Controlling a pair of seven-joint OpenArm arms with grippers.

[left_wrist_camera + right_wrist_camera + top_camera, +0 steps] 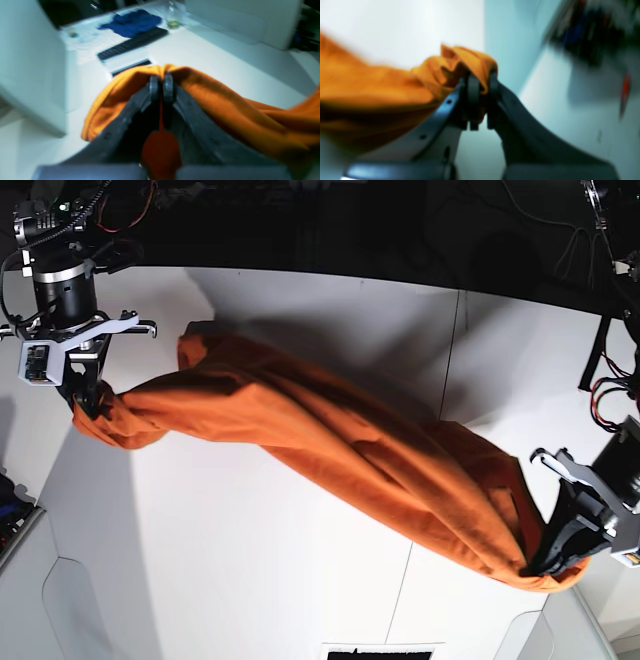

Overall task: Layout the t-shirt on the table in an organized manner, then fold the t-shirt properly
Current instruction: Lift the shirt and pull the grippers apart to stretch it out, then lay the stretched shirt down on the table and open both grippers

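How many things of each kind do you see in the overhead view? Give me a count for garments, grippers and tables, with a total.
Garments: 1, the t-shirt
Grippers: 2, the left gripper and the right gripper
Tables: 1, the table
Total: 4

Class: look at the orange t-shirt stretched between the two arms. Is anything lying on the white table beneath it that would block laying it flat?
Nothing visible does. The t-shirt hangs between the left tool and right tool, both shut on it, and the table below looks bare.
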